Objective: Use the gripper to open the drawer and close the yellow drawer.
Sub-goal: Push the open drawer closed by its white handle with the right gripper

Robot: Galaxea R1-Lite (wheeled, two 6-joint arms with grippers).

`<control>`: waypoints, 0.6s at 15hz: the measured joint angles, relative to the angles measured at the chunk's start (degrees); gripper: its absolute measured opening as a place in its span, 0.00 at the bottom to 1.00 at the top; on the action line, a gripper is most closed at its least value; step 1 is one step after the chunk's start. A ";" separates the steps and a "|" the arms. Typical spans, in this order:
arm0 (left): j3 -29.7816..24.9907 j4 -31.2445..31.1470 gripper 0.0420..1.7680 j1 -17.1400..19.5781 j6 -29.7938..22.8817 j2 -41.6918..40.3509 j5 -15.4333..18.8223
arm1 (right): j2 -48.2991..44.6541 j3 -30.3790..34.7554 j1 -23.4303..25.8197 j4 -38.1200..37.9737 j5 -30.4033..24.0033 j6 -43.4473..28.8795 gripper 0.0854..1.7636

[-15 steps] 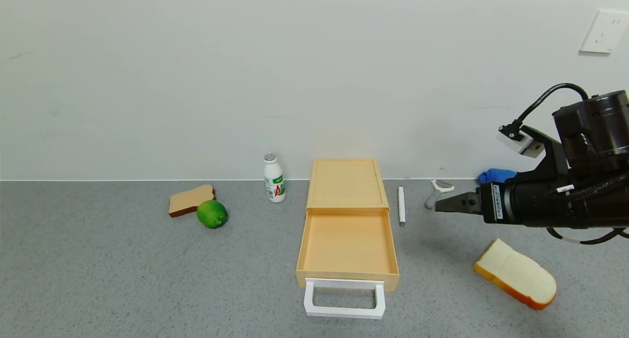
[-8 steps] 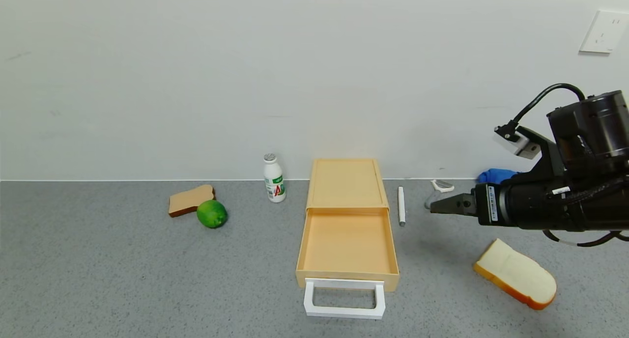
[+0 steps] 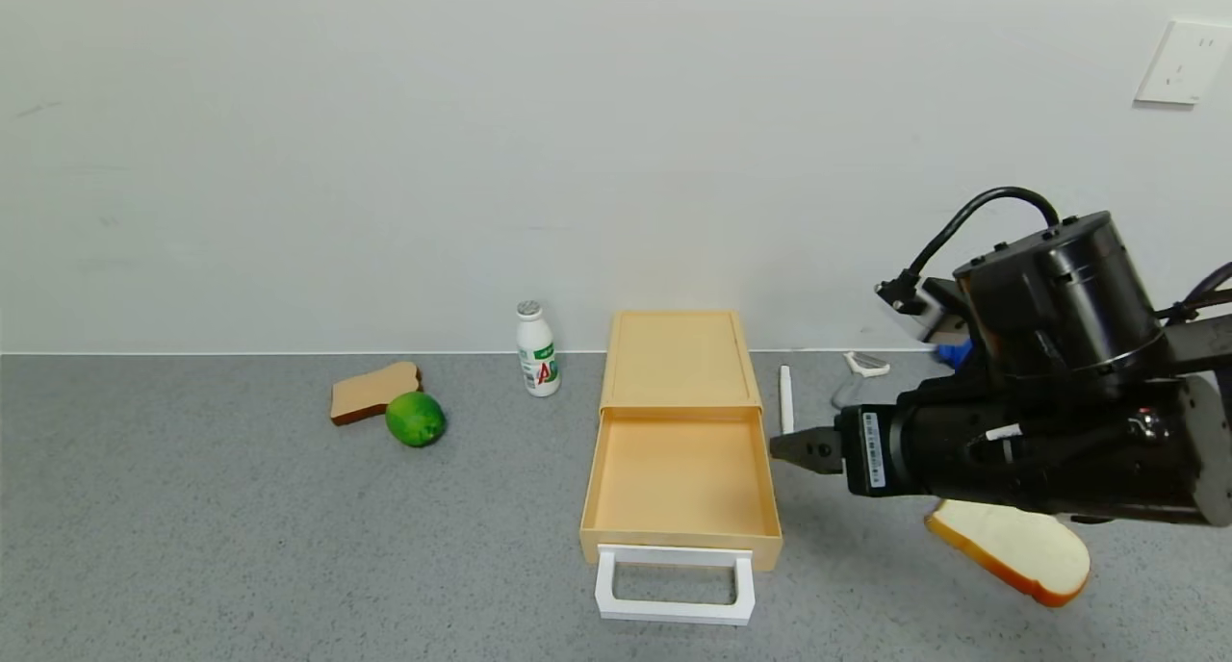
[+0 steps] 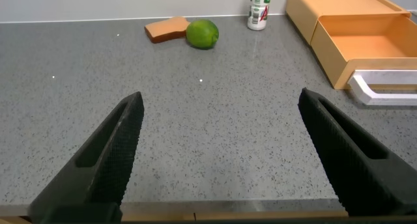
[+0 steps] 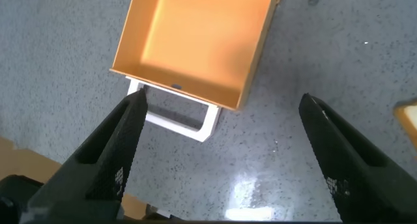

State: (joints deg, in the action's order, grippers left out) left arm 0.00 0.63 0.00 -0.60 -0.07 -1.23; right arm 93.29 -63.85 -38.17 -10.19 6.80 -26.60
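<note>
The yellow drawer (image 3: 680, 441) sits in the middle of the grey counter (image 3: 241, 547), with its back close to the wall. Its tray is pulled out toward the robot, and nothing lies inside it. The white loop handle (image 3: 674, 585) sticks out at the front of the tray. The right gripper (image 3: 782, 446) hangs in the air just beside the right side of the open tray, pointing toward it and not touching it. In the right wrist view the right gripper (image 5: 221, 159) has its two black fingers (image 5: 114, 152) spread wide apart, and the tray and handle (image 5: 179, 116) show between them, lower down. The left gripper (image 4: 221, 152) waits high over the bare counter, well to the left of the drawer, and its fingers (image 4: 107, 152) are spread wide too, holding nothing. A small white bottle (image 3: 537, 349) stands just left of the drawer box. A green lime (image 3: 415, 419) touches a brown bread slice (image 3: 373, 391) farther left. A white pen (image 3: 786, 399) lies just right of the box. A pale bread slice (image 3: 1020, 551) lies under the right arm.
</note>
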 joint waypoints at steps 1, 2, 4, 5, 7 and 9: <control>0.00 0.00 0.97 0.00 0.00 0.00 0.00 | 0.72 -0.20 -1.71 0.02 1.79 -1.15 0.97; 0.00 0.00 0.97 0.00 0.00 0.00 0.00 | 1.74 -0.59 -3.19 0.00 3.45 -2.04 0.97; 0.00 0.02 0.97 0.00 0.02 0.00 -0.02 | 4.14 -1.44 -5.32 0.05 4.94 -3.05 0.97; 0.00 0.02 0.97 0.00 0.02 0.00 0.00 | 5.57 -1.94 -6.16 0.05 5.32 -3.44 0.97; 0.00 0.00 0.97 0.00 0.00 0.00 -0.02 | 8.13 -2.74 -7.42 0.09 6.58 -3.69 0.97; 0.00 0.00 0.97 0.00 0.00 0.00 -0.02 | 10.48 -3.15 -8.58 1.46 7.08 -3.72 0.97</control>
State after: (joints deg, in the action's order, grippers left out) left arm 0.00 0.63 0.00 -0.60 -0.07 -1.26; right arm 103.78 -67.00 -46.75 -8.73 13.89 -30.32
